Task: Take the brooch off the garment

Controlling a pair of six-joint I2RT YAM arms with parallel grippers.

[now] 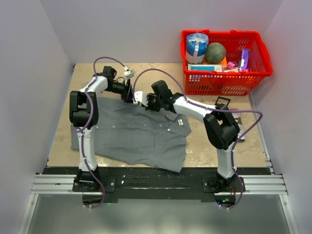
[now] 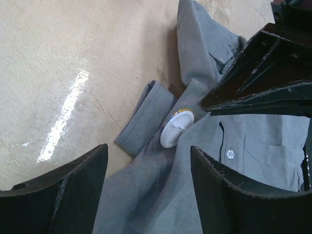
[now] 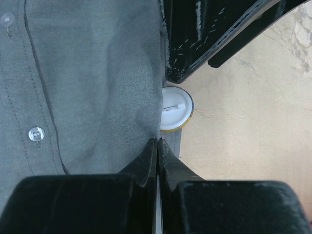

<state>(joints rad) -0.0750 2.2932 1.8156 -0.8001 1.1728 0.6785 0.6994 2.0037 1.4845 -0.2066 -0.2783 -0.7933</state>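
The grey shirt (image 1: 136, 131) lies flat on the table. The brooch (image 2: 175, 129) hangs at a raised fold of its edge, white pin-back up, with a yellow rim; it also shows in the right wrist view (image 3: 175, 114). It is hidden by the arms in the top view. My right gripper (image 3: 158, 142) is shut, pinching the shirt's edge (image 3: 97, 87) just beside the brooch. Its fingers (image 2: 263, 92) reach in from the right in the left wrist view. My left gripper (image 2: 148, 190) is open and empty, its jaws wide apart just above the shirt (image 2: 161, 195), a little short of the brooch.
A red basket (image 1: 253, 73) full of items stands at the back right. A small dark object (image 1: 242, 135) lies on the table beside the right arm. Both grippers (image 1: 134, 96) meet at the shirt's far edge. Grey walls enclose the table.
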